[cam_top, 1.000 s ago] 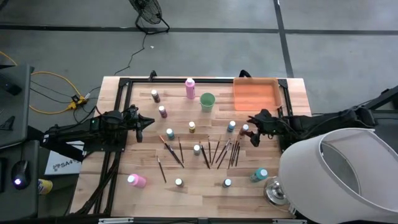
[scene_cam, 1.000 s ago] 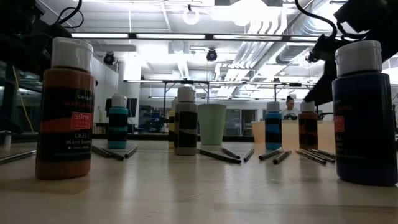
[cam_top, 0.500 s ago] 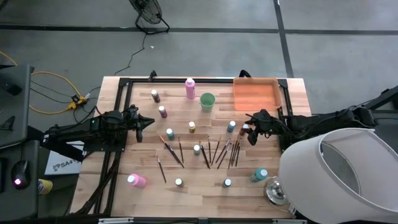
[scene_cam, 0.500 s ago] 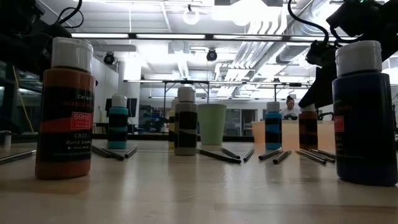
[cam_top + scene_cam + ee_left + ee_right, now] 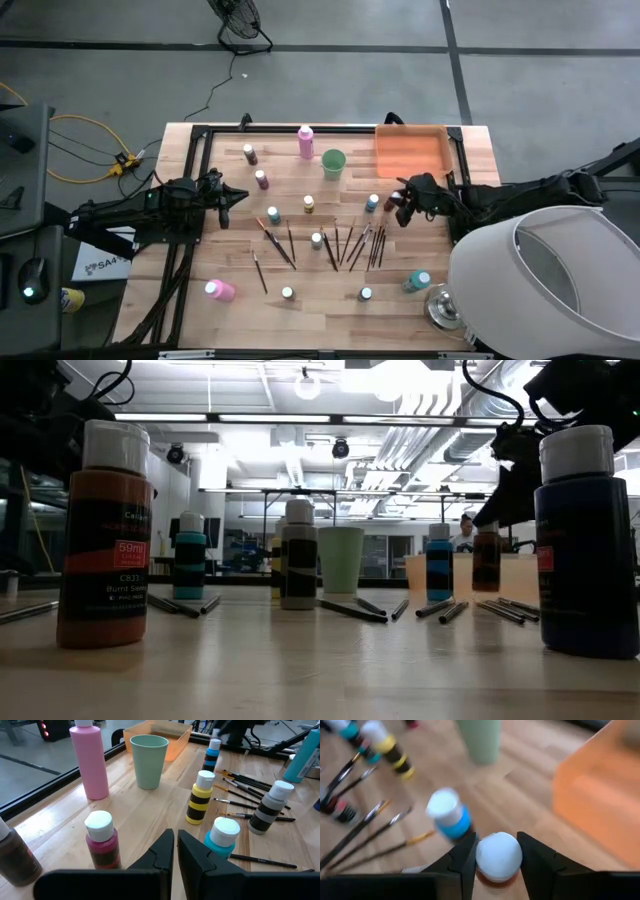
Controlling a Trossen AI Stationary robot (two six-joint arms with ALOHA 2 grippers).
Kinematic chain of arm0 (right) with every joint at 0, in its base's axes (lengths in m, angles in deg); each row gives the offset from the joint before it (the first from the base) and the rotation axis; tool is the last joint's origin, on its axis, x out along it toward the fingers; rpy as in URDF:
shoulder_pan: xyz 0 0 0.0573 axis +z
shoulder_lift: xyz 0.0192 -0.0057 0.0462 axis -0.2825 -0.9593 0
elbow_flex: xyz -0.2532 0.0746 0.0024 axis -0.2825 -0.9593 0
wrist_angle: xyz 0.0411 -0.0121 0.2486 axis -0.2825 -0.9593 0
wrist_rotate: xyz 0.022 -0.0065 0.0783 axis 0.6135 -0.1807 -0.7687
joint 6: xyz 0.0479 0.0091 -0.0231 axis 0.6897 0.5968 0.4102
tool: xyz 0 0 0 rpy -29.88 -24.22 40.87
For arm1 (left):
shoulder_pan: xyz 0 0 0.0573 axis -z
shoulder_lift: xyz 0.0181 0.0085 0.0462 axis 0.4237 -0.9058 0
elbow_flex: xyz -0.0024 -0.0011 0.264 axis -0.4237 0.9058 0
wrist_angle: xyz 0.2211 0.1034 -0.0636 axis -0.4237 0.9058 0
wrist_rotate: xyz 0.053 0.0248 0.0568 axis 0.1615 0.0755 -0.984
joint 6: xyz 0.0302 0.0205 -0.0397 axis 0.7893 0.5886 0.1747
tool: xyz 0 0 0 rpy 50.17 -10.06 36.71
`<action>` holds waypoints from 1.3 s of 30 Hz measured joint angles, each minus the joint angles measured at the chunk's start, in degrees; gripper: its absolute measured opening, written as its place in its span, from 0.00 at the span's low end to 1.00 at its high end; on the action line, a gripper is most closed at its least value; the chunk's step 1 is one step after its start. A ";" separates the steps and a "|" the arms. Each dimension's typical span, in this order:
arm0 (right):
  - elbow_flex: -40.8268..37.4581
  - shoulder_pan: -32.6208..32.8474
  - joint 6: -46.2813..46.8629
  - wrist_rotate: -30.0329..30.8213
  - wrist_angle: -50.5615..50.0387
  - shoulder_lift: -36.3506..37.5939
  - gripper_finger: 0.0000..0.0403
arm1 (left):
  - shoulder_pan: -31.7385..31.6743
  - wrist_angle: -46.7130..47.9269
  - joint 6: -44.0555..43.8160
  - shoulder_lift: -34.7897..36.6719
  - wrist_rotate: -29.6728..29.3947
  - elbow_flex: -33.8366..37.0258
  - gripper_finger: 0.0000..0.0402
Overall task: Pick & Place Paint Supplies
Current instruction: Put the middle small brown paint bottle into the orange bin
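orange-brown bottle [image 5: 104, 540] label reads "59ml", "burnt"; right fingers [image 5: 465, 857] pinch white-capped bottle [image 5: 498, 857].

White-capped brown paint bottle [image 5: 498, 856] upright, raised off the table near scattered brushes [image 5: 352, 243]
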 joint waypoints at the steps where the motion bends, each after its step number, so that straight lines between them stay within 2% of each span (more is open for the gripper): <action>1: 0.99 0.00 0.04 1.84 -0.84 0.00 0.31 | 0.02 0.00 0.00 0.00 0.00 0.00 0.05; 6: 7.22 -1.39 -0.05 9.62 -7.85 0.00 0.29 | 0.01 0.00 0.01 0.00 0.00 0.00 0.05; 9: 10.32 -4.58 0.54 13.76 -11.13 0.02 0.28 | 0.00 0.00 0.02 0.00 0.00 0.00 0.05; 14: 11.54 -11.78 7.39 19.12 -16.15 0.02 0.31 | 0.00 0.00 0.00 0.00 0.00 0.00 0.05; 17: 11.53 -16.07 11.27 19.33 -18.88 0.00 0.32 | 0.00 0.00 0.00 0.00 -0.01 0.00 0.05; 25: 11.53 -23.78 13.48 19.44 -23.03 0.00 0.29 | 0.00 0.00 0.00 0.00 -0.02 0.00 0.05; 31: 11.53 -29.75 23.15 20.28 -32.44 0.00 0.33 | 0.02 0.00 0.00 0.00 -0.02 0.00 0.05; 36: 11.50 -32.29 23.88 20.54 -32.27 0.00 0.29 | 0.01 0.00 0.01 -0.01 0.00 0.00 0.05; 39: 11.50 -34.71 23.86 22.11 -30.18 -0.01 0.30 | 0.00 0.00 0.00 0.00 -0.01 0.00 0.05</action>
